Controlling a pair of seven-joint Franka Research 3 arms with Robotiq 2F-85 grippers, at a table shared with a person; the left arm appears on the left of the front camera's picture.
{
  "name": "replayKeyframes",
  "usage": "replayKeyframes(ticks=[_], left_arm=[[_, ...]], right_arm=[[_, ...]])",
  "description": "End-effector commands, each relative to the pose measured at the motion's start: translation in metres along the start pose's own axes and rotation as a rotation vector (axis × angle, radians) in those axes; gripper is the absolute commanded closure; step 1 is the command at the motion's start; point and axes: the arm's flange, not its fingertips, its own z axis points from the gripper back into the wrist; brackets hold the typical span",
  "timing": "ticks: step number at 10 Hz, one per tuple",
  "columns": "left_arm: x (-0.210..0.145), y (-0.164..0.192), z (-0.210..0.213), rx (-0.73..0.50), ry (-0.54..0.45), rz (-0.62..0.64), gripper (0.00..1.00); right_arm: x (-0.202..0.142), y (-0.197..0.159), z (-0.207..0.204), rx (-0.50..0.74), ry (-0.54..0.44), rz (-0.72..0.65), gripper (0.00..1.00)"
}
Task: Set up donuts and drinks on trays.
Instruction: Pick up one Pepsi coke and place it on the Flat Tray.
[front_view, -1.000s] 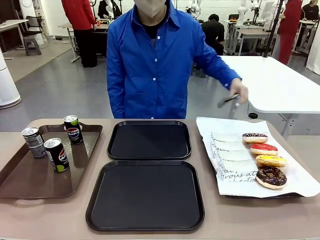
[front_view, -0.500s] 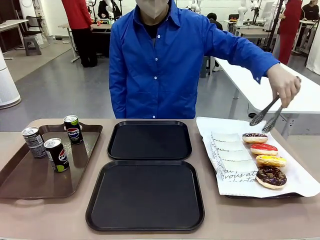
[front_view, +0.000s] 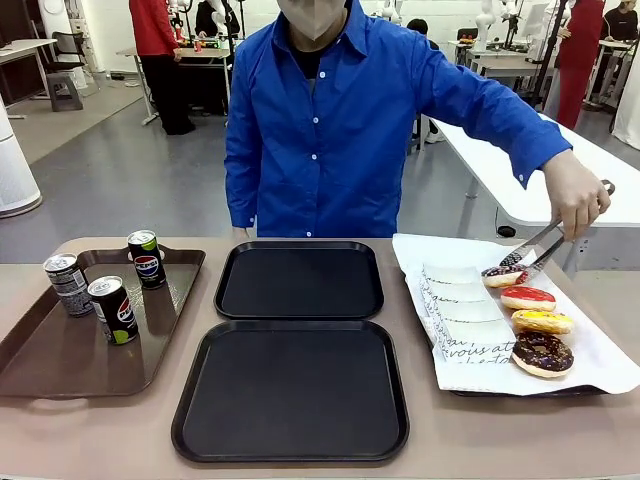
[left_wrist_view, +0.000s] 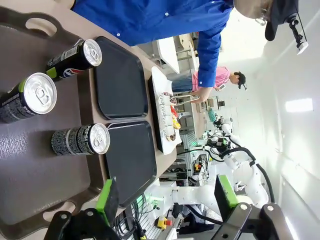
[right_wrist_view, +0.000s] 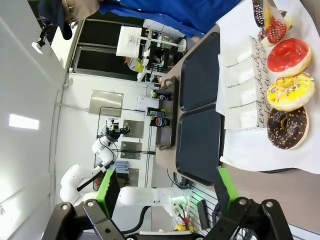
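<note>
A hand (front_view: 575, 195) pinches tongs (front_view: 535, 250) on the donut (front_view: 503, 272) at the paper's (front_view: 600, 350) far edge, likely bound for the bare black trays (front_view: 298, 282), while cans (front_view: 112, 308) stand on the brown tray (front_view: 60, 385) and the left gripper (left_wrist_view: 166, 196) and right gripper (right_wrist_view: 166, 186) hang spread, empty.

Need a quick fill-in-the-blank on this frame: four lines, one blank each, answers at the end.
1. The brown tray holds ___ cans.
2. ___ donuts lie on the white paper.
3. The person's hand pinches the far donut with ___.
4. The left gripper has its jaws ___.

Missing words: three; four; tongs; open.
</note>
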Motion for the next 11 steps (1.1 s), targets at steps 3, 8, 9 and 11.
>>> replayKeyframes(ticks=[3, 8, 9, 11], left_arm=[[0.001, -0.050, -0.034, 0.363, 0.056, -0.163, 0.00], [0.025, -0.092, -0.136, 0.805, 0.192, -0.195, 0.00], [0.030, -0.089, -0.155, 0.877, 0.202, -0.185, 0.00], [0.027, -0.077, -0.188, 1.023, 0.231, -0.187, 0.00]], right_arm=[[0.001, -0.002, 0.001, 0.019, -0.005, 0.005, 0.00], [0.001, -0.002, 0.001, 0.019, -0.005, 0.005, 0.00], [0.001, -0.002, 0.001, 0.019, -0.005, 0.005, 0.00], [0.001, -0.002, 0.001, 0.019, -0.005, 0.005, 0.00]])
